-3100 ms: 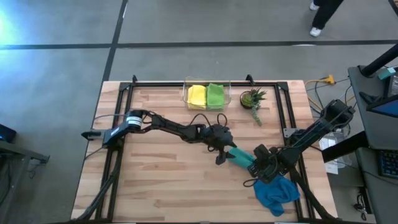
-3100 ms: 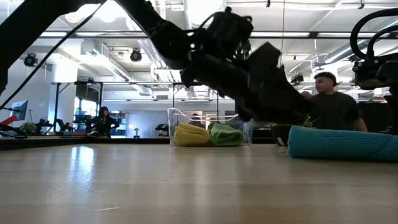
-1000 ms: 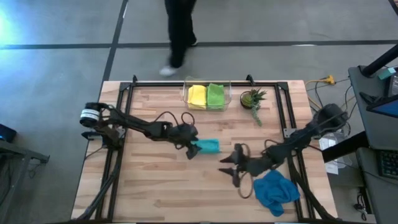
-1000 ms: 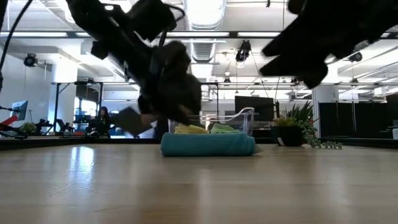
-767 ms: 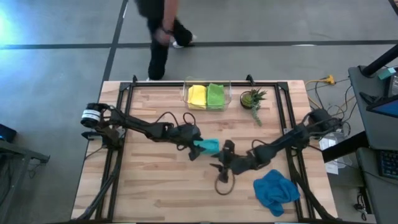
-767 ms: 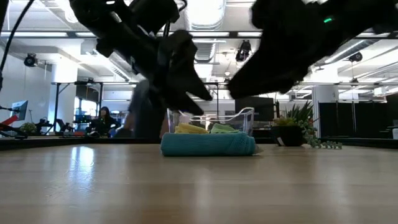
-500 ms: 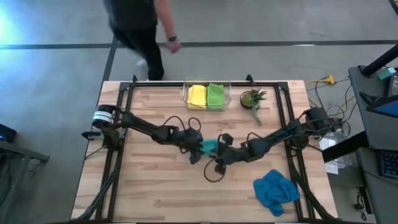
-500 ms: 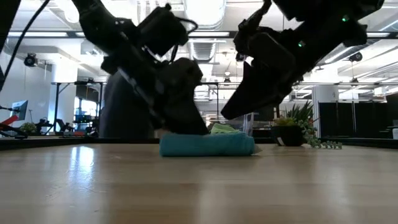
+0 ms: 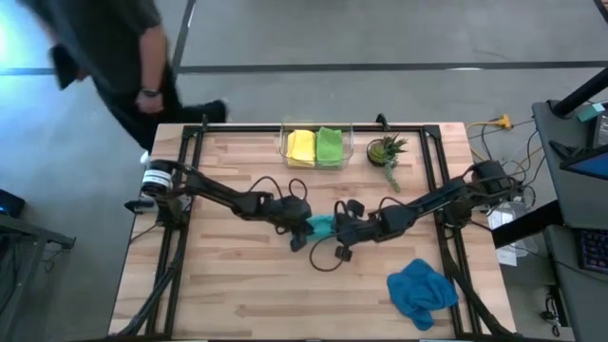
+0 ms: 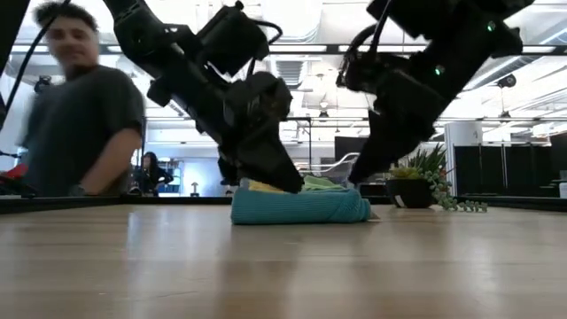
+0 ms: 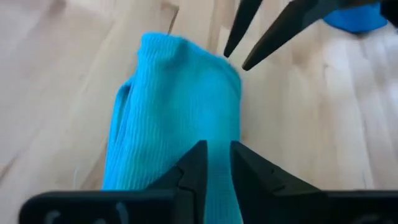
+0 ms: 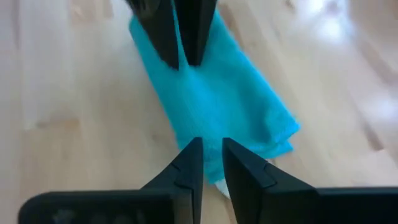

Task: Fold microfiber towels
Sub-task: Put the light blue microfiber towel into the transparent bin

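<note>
The teal towel lay folded mid-tabletop. I had the left claw over its left end and the right claw just above its right end, each nearly closed but holding no cloth. The blue towel sat crumpled near right.

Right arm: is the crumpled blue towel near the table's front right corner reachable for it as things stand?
Probably yes. The blue towel lies in the open on the right arm's side, nothing on it. But the right gripper is at the folded teal towel opposite the left gripper.
</note>
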Robot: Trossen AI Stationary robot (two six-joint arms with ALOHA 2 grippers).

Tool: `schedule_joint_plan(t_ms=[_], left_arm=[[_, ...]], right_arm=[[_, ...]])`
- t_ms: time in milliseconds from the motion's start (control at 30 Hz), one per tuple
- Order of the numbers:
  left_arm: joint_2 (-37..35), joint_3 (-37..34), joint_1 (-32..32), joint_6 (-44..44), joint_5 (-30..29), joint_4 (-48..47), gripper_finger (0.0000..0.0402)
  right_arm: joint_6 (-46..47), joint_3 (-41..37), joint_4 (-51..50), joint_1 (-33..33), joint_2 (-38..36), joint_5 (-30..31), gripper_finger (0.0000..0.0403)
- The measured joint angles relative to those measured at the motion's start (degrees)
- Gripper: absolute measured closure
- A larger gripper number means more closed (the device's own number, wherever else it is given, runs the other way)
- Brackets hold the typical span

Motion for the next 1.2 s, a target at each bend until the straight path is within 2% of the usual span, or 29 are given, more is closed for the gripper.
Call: schedule_joint_plan(t_ms=[167, 267, 433, 633, 733, 867, 1067, 1200], left_arm=[[-3.5, -0.1, 0.0, 3.2, 0.3, 0.6, 0.0312], [-6.5, -1.3, 0.0, 3.0, 0.4, -0.7, 0.028], [-12.0, -6.8, 0.0, -1.5, 0.5, -8.0, 0.0234], [-16.5, -17.2, -0.1, -8.6, -1.0, -3.4, 0.0217], [-16.4, -20.2, 0.0, -10.6, -2.9, 1.5, 0.0217], [-14.8, -20.4, 0.0, -11.5, -7.5, 1.7, 0.0217], [-12.0, -19.4, 0.0, -11.6, -15.3, 2.0, 0.0217], [-9.9, -18.7, 0.0, -11.9, -16.4, 3.2, 0.0217]], right_arm=[[0.6, -0.4, 0.2, 0.0, -3.6, 0.2, 0.0344], [4.7, -1.6, -1.9, 0.1, -6.1, 0.0, 0.0337], [18.2, -5.7, -1.0, 2.2, -11.4, -0.9, 0.0319], [43.7, -12.0, 13.3, 4.6, -13.8, -1.4, 0.0292], [50.1, -12.3, 16.1, 4.7, -11.4, -1.8, 0.0282], [52.5, -9.5, 15.9, 4.6, -6.8, -4.8, 0.0284], [53.5, -5.0, 13.8, 4.6, -0.2, -6.2, 0.0314], [53.9, -3.2, 10.0, 4.0, 2.6, -7.2, 0.0338]])
